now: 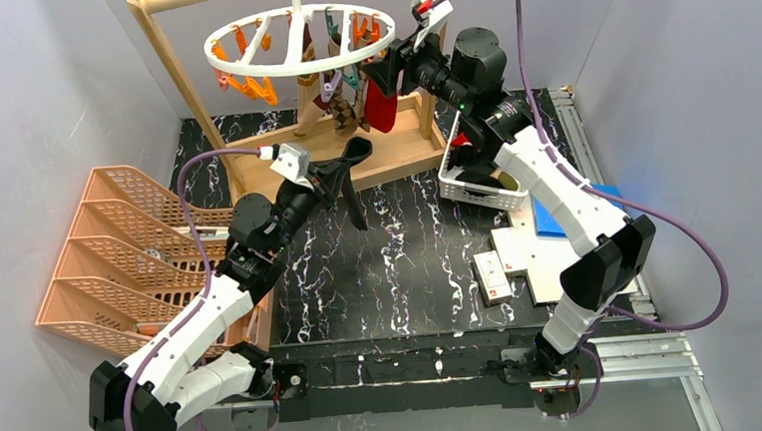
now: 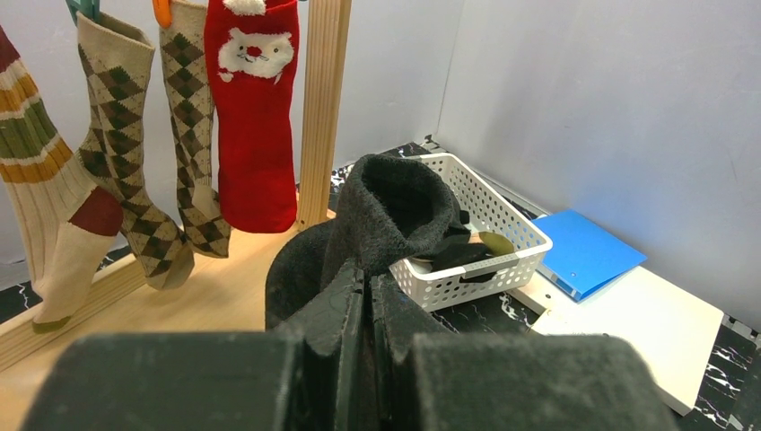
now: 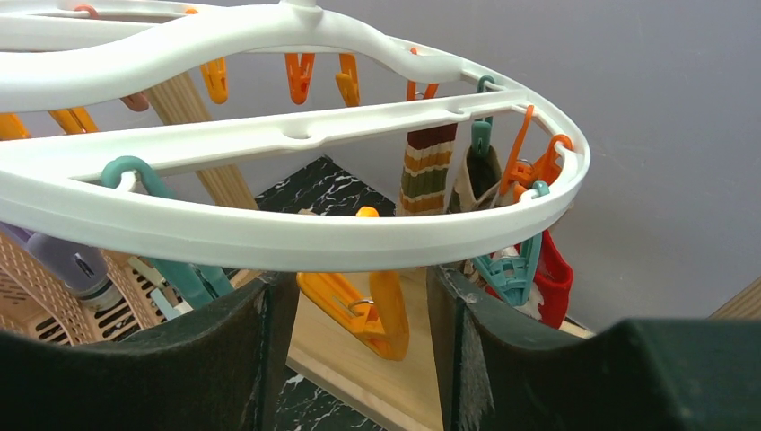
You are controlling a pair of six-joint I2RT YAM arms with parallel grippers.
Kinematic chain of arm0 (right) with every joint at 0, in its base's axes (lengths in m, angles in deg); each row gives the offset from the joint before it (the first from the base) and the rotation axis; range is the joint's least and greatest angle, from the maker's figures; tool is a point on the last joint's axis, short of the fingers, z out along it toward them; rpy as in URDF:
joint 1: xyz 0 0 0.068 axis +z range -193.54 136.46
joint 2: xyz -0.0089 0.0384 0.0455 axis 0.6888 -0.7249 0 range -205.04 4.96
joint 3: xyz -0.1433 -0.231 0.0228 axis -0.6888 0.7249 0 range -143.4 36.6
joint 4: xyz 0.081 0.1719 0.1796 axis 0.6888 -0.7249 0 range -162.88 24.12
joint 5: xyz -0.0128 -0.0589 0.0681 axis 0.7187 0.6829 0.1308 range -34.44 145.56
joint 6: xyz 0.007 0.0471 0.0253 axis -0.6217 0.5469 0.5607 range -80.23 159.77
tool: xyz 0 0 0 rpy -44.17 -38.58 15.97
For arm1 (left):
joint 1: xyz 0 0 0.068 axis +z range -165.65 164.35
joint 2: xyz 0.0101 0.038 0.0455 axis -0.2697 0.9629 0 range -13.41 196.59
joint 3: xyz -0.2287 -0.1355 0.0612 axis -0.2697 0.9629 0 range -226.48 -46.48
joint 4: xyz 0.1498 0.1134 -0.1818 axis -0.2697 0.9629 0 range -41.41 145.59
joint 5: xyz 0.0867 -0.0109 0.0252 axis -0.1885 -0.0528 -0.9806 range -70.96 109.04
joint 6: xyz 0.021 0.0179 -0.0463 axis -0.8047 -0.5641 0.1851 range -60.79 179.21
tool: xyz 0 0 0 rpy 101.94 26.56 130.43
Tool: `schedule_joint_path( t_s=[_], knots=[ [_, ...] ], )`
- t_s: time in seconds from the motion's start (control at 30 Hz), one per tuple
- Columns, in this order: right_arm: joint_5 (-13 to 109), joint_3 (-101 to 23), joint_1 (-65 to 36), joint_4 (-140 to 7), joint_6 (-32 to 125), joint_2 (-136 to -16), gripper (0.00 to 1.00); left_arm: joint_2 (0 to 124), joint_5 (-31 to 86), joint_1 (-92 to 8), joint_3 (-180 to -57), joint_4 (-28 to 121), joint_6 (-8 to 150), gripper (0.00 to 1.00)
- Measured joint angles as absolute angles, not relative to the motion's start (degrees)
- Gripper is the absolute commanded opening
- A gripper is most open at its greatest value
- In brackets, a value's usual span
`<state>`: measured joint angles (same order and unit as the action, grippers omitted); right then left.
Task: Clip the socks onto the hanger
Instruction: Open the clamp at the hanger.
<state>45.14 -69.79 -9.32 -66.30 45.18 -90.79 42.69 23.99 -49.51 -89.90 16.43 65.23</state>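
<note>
The white round hanger (image 1: 296, 41) hangs from the wooden frame with orange and teal clips. A red sock (image 1: 380, 101), argyle socks (image 1: 338, 108) and a striped beige sock (image 2: 45, 180) hang clipped from it. My left gripper (image 1: 340, 178) is shut on a black sock (image 1: 355, 155) and holds it above the table, in front of the frame's base. In the left wrist view the sock (image 2: 395, 206) stands up from the shut jaws. My right gripper (image 1: 393, 63) is open at the hanger's right rim (image 3: 269, 233), with an orange clip (image 3: 359, 310) between its fingers, not gripped.
A white lattice basket (image 1: 475, 185) with dark socks sits right of the wooden frame (image 1: 173, 73). A blue folder (image 1: 557, 215) and white boards lie at the right. A peach tiered rack (image 1: 119, 251) stands at the left.
</note>
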Motion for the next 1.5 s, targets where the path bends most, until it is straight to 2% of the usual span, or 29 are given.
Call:
schedule_joint_path(
  t_s=[0.13, 0.3, 0.4, 0.77, 0.9, 1.03, 1.5],
  knots=[
    [45.14, -70.14, -9.21, -66.43, 45.18, -91.38, 0.58, 42.45, 23.99, -49.51, -89.9, 16.54, 65.23, 0.0],
    [45.16, -70.6, -8.91, -66.61, 45.27, -91.68, 0.63, 42.34, 24.01, -49.51, -89.9, 16.54, 65.23, 0.0],
    [45.23, -71.19, -8.73, -66.7, 45.31, -91.77, 0.62, 42.34, 24.01, -49.51, -89.9, 16.54, 65.23, 0.0],
    [45.41, -71.65, -8.58, -67.22, 45.34, -91.86, 0.37, 42.34, 24.03, -49.51, -89.9, 16.52, 65.21, 0.0],
    [45.41, -71.65, -8.58, -67.51, 45.36, -91.88, 0.23, 42.34, 24.01, -49.51, -89.9, 16.52, 65.21, 0.0],
    [45.34, -71.74, -8.58, -67.51, 45.4, -91.9, 0.02, 42.38, 24.01, -49.51, -89.9, 16.45, 65.21, 0.0],
    [45.43, -72.18, -7.79, -67.37, 51.65, -91.92, 0.01, 49.88, 22.72, -49.51, -93.0, 10.99, 68.58, 0.0]
  ],
)
